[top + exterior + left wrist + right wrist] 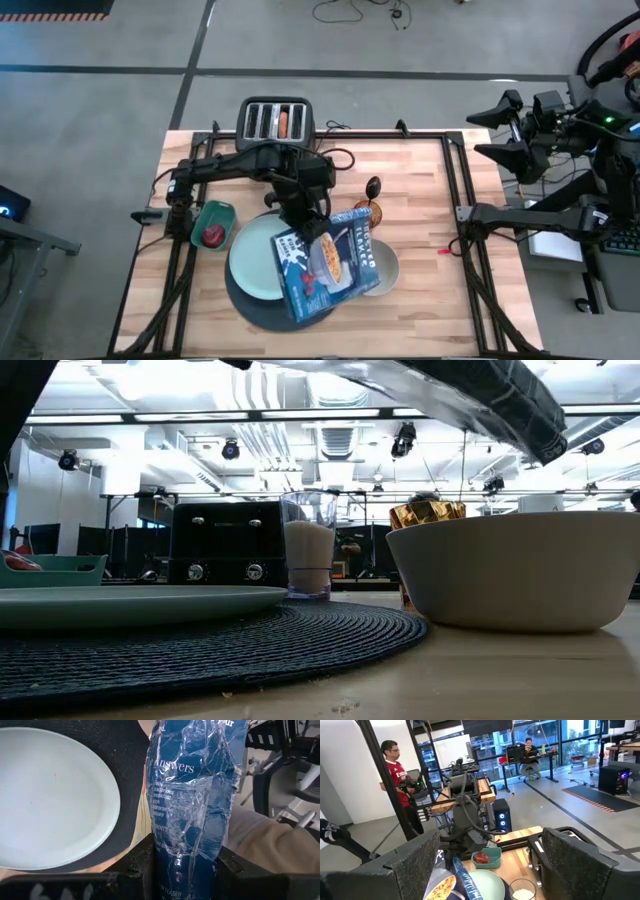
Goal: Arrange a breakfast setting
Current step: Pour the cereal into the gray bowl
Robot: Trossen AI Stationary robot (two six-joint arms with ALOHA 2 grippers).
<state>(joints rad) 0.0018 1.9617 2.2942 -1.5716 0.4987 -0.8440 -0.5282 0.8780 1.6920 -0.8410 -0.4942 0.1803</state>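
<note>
My left gripper (303,222) (184,857) is shut on the blue cereal box (330,262), which hangs in the air over the pale blue plate (252,262) and the cream bowl (388,272) (515,570). The plate lies on the dark blue round mat (262,308). Just beyond the box are the amber glass (375,211) and the dark spoon (373,187). The dark red fruit (213,236) sits in a teal dish (212,222). A bagel (284,122) stands in a toaster slot. My right gripper (490,865) waits open off the table's right side. My left gripper pinches the cereal box at its far end (185,845), one finger (142,857) on each broad face, with the narrow printed side panel showing between them. The fingers slant down from the table's far left. The box is lifted clear, tilted, and reaches out over the plate and bowl.
The black four-slot toaster (275,120) stands at the far edge behind my left arm. A glass with white contents (308,555) stands between plate and bowl in the low view. Bare wood lies at the table's right (430,200) and near left. A person stands in the room beyond.
</note>
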